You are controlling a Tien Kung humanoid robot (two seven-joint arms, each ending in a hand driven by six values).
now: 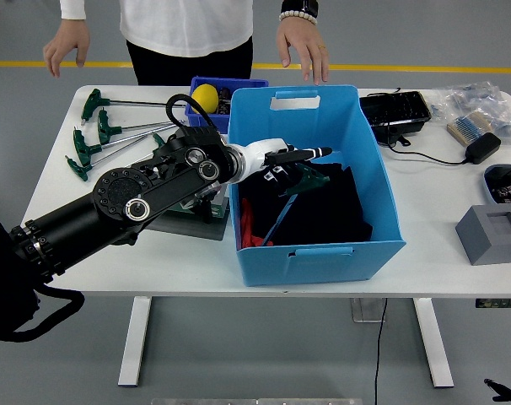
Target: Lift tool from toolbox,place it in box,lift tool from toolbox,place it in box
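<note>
My left hand (299,167) reaches from the left over the rim of the big blue box (323,251) and sits low inside it. Its fingers hold a green T-handle tool (311,179), with the index finger stretched out toward the right. The tool's thin shaft slants down-left toward the box floor, over black cloth (327,207) and some red items (246,228). The toolbox (186,221) lies flat on the table left of the box, mostly hidden under my forearm. My right arm is out of sight but for the fingertips at the bottom right corner.
Several green T-handle tools (95,143) lie at the table's left. A small blue bin with a yellow ball (205,95) stands behind the toolbox. A black tray (395,110), charger (483,147) and grey block (492,233) sit at right. The person's hands (303,52) hover beyond the far edge.
</note>
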